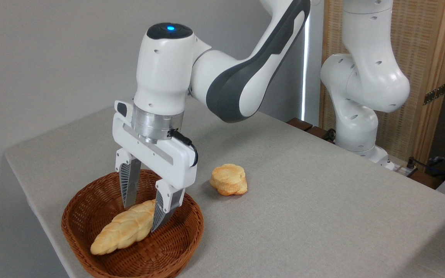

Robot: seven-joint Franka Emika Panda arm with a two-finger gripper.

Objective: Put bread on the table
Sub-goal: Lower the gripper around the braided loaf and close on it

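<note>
Looks like a robotics lab/test room set up w/ home props: white Franka arm (222, 77) bolted at the edge of a cloth-covered counter (323, 216), bare grey wall behind, rattan-panel wood cabinet (427, 58) at right, loose cables (439, 166) by the arm's base. Wicker basket (168, 251) serves as prop.

Wicker basket (176, 247), bun (229, 179) beside; perhaps cables (444, 166) right
</note>
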